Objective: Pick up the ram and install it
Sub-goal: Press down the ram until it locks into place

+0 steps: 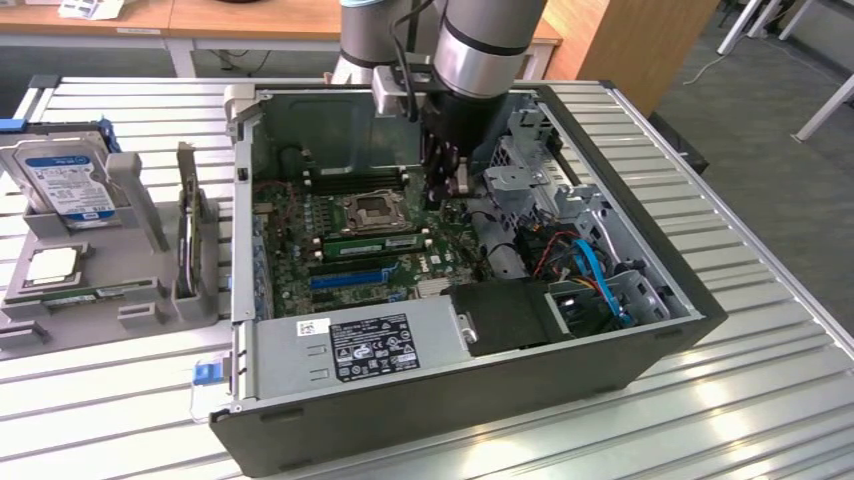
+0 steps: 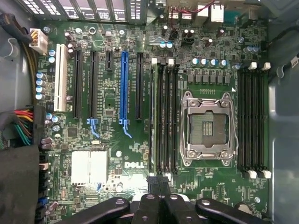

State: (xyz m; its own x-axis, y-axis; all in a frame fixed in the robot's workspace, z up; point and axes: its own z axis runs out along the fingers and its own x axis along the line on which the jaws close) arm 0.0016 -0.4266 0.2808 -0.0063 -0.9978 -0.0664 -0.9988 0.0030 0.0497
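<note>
Exterior view, tool [image 1: 450, 186] pressed together and empty above the open computer case [image 1: 467, 405], ram [image 1: 80, 296] flat in the gray tray [image 1: 144, 312] near the table [image 1: 747, 400] edge at the exterior view's left, wrist view, tool [image 2: 158, 183] over the motherboard [image 2: 112, 107], another green stick [image 2: 152, 116] seated beside the CPU socket [image 2: 205, 126]

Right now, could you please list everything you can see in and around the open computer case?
table: one, silver, slatted
computer case: one, black, open, on the table
motherboard: one, green, inside the case
CPU socket: one, silver, on the motherboard
ram: one, green, upright in a slot beside the socket
long slot: one, blue, on the motherboard
power supply: one, grey, case's near end
cables: some, blue, inside the case
hard drive: one, silver-blue, outside the case, exterior view's left
green stick: one, lying near the hard drive
arm: one, grey, above the case
gripper: one, black, shut, above the motherboard
</note>
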